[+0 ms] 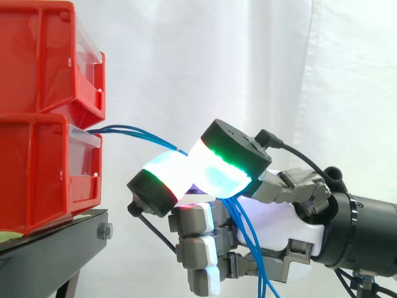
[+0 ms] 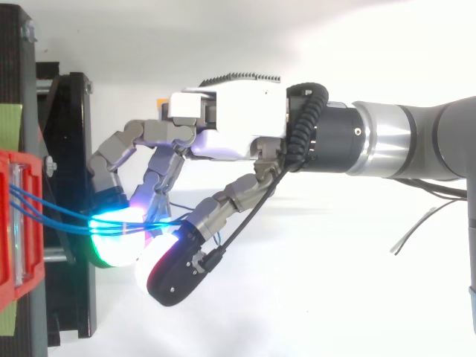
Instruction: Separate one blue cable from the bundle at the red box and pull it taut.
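Now we see the hand [image 1: 273, 217] reaching in from the right in the side view, level with the lower bin [image 1: 37, 174], which sits under the upper bin [image 1: 37, 56] on the stand [image 1: 56, 239]. Several cables [image 1: 133, 131] leave the lower bin's front lip and run right in a slight bow to the hand. Two pads [image 1: 217, 171], glowing white, cyan and green, are pressed together on them, so the hand is clamped on the cables, well clear of the bin. We cannot tell whether one strand or the whole bunch is pinched, though more than one enters the pinch. Below the pads the cables hang loose in front of the palm and drop past the lower edge. The remaining fingers are curled beneath, touching nothing we can make out.

From above, the hand [image 2: 230, 123] stretches left and the cables [image 2: 59, 216] cross almost straight from the bin to the glowing pads. Behind everything hangs the curtain [image 1: 186, 62].
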Controlling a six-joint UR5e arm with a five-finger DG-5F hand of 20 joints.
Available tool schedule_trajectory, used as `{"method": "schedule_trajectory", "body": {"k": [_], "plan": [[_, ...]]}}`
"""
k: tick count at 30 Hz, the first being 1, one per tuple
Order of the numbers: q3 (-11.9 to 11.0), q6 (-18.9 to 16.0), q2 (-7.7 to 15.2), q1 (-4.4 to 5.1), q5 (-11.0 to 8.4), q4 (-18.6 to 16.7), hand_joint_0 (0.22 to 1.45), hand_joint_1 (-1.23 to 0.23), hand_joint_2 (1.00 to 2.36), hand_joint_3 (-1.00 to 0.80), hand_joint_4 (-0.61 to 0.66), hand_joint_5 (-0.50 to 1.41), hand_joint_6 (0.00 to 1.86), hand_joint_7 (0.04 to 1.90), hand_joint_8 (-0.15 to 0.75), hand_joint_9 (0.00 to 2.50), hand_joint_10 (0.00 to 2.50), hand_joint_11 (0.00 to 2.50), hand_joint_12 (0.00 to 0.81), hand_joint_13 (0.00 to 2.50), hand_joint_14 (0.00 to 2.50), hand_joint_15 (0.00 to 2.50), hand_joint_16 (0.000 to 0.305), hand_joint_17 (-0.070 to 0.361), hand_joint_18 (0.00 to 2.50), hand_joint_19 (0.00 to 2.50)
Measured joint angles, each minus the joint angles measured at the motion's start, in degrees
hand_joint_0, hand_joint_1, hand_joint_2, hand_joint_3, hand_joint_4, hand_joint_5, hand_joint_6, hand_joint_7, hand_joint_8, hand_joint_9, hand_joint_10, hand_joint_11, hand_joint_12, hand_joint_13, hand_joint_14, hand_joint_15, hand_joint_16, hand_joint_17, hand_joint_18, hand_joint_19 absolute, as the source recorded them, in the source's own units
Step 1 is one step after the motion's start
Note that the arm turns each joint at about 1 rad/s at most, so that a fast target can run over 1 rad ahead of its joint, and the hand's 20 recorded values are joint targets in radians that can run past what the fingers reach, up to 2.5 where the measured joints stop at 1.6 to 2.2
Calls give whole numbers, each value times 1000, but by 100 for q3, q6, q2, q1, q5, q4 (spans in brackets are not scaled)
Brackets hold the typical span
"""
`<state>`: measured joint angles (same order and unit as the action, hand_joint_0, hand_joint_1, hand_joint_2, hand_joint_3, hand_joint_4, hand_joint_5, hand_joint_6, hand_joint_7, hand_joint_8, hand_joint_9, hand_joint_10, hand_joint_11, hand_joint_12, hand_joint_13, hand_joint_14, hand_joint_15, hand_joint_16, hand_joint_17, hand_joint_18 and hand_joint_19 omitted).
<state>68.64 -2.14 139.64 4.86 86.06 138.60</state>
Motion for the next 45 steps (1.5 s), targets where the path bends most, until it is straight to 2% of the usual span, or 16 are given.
{"method": "schedule_trajectory", "body": {"k": [4, 5, 6, 8, 10, 13, 19, 25, 27, 29, 31, 34, 37, 38, 39, 45], "plan": [[0, 2, 1, 0, -2, -12, 536, -788, 1000, -500, 180, -160, 889, 1069, 405, 1080, 13, 1025, 442, 1181, 24, 802, 53, 120, 1132, 734], [0, 2, 0, 1, -2, -15, 528, -739, 1000, -500, 187, -160, 885, 1056, 411, 1087, 13, 1030, 446, 1185, 23, 798, 54, 122, 1137, 732], [-1, 3, 1, 2, -2, -15, 524, -609, 1000, -500, 186, -159, 882, 1033, 412, 1094, 13, 1026, 453, 1196, 21, 786, 55, 123, 1146, 747], [0, 3, 1, 4, -2, -14, 558, -475, 1000, -500, 174, -154, 871, 1042, 400, 1119, 13, 995, 440, 1204, 23, 801, 53, 120, 1147, 775], [-1, 3, 1, 4, -5, -15, 606, -416, 1000, -500, 157, -148, 863, 1065, 397, 1146, 17, 993, 437, 1223, 21, 807, 52, 117, 1141, 793], [-5, 3, 1, 5, -8, -23, 632, -457, 1000, -496, 145, -144, 858, 1068, 398, 1154, 16, 1004, 437, 1224, 23, 807, 52, 118, 1146, 805], [-10, 3, 0, 5, -11, -34, 617, -655, 1013, -333, 167, -154, 857, 1078, 396, 1134, 14, 1027, 442, 1219, 23, 824, 53, 120, 1155, 805], [-31, 12, 1, 6, -16, -30, 659, -786, 1012, -349, 146, -161, 867, 1115, 396, 1111, 14, 1057, 437, 1210, 23, 812, 53, 119, 1159, 783], [-41, 19, -1, 5, -18, -30, 707, -848, 1012, -360, 93, -163, 866, 1213, 403, 1105, 14, 1073, 433, 1203, 24, 809, 52, 116, 1155, 755], [-59, 30, 0, 2, -17, -29, 764, -892, 1001, -480, 13, -167, 886, 1196, 362, 1114, 13, 1064, 424, 1200, 25, 821, 50, 113, 1148, 735], [-85, 34, -3, 3, -14, -18, 776, -895, 1000, -500, -19, -166, 893, 1142, 353, 1127, 15, 1063, 420, 1202, 23, 812, 49, 111, 1137, 727], [-112, 39, -1, 0, -10, -6, 731, -909, 1000, -500, 22, -161, 894, 1114, 352, 1138, 16, 1072, 416, 1195, 26, 814, 49, 110, 1132, 726], [-126, 69, -2, 1, -2, -1, 595, -893, 1000, -500, 113, -140, 890, 1152, 376, 1180, 16, 1082, 420, 1202, 27, 836, 48, 109, 1132, 752], [-127, 79, -1, 1, 1, 1, 490, -856, 1000, -500, 137, -131, 888, 1132, 403, 1222, 14, 1064, 454, 1245, 24, 824, 54, 121, 1193, 743], [-128, 87, -2, 2, 4, 3, 450, -835, 1000, -500, 142, -127, 888, 1112, 424, 1242, 13, 1065, 470, 1265, 21, 818, 58, 129, 1235, 727], [-130, 106, -1, 5, 15, 7, 428, -661, 1000, -500, 155, -112, 869, 1078, 443, 1279, 13, 1029, 488, 1311, 22, 817, 62, 139, 1289, 720]]}}
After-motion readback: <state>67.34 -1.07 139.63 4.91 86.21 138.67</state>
